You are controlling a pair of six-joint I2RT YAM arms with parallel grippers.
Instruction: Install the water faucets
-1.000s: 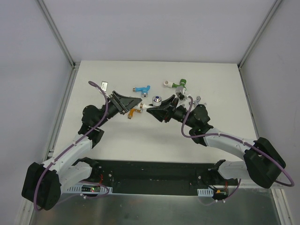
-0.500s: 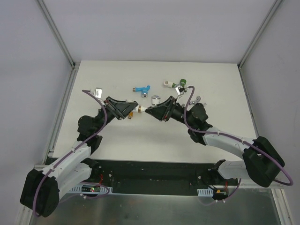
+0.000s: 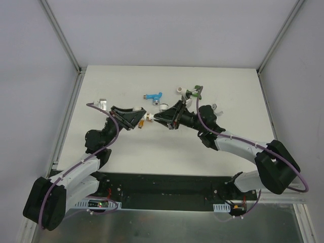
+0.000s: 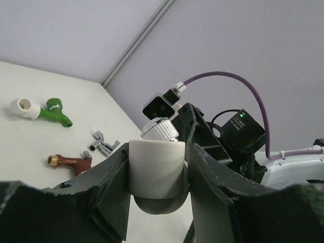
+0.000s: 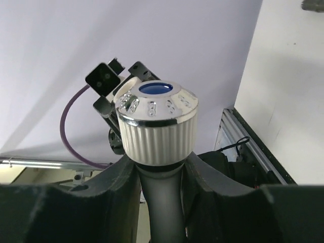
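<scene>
- Right gripper (image 5: 158,169) clamps the grey faucet (image 5: 157,131) by its stem — just nearer the robot than the blue faucet (image 3: 152,95).
- Its long axis runs near-to-far, the blue-capped knob pointing away from the robot.
- Left gripper (image 4: 157,152) is closed on a white pipe fitting (image 4: 157,174) — likewise robot-side of the blue faucet.

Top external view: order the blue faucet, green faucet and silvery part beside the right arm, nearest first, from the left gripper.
1. blue faucet, just behind the left gripper.
2. green faucet, back right.
3. silvery part, farthest right.
</scene>
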